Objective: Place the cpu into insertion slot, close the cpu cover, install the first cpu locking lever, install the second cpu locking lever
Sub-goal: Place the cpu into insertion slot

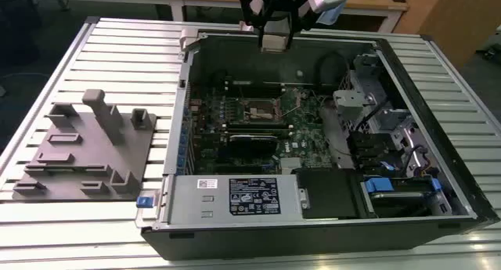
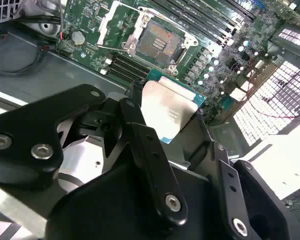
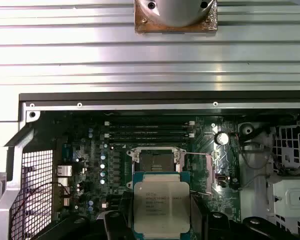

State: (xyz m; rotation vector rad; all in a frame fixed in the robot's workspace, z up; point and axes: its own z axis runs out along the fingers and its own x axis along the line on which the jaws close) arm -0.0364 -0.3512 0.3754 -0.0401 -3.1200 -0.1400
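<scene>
The gripper hangs above the open case, its jaws closed on the cpu, gripping it by opposite edges with the metal top facing the cameras. The cpu is in the air, well apart from the slot, whose tan pin field lies bare on the board.

I judge the chip light, thin and stiff. Its smooth lid is probably slippery, and its underside and the slot's pins are easily damaged. The edges are therefore the right place to hold it, and it should be kept level.

There is fine grey print on the cpu's lid in the first wrist view. A black and white label sits on the power supply; I leave both unread
</scene>
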